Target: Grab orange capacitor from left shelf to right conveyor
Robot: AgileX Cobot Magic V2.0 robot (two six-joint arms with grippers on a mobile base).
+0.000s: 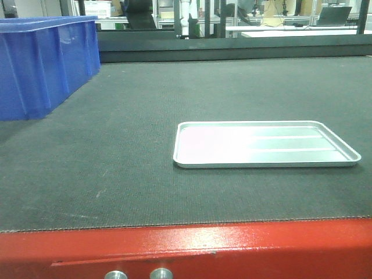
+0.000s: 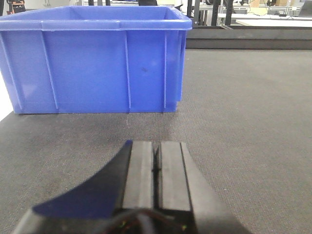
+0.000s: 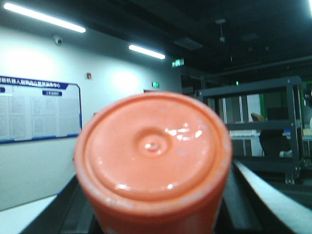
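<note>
Right wrist view, one orange capacitor (image 3: 152, 161); exterior view, one tray (image 1: 264, 165), one crate (image 1: 40, 64).

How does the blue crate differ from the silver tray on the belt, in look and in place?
The blue crate is plastic; the silver tray is shiny metal. The crate has tall ribbed walls; the tray is shallow with a low rim. The crate stands far left on the belt; the tray lies right of centre, nearer the red edge. Both are rectangular and rest on the belt.
</note>
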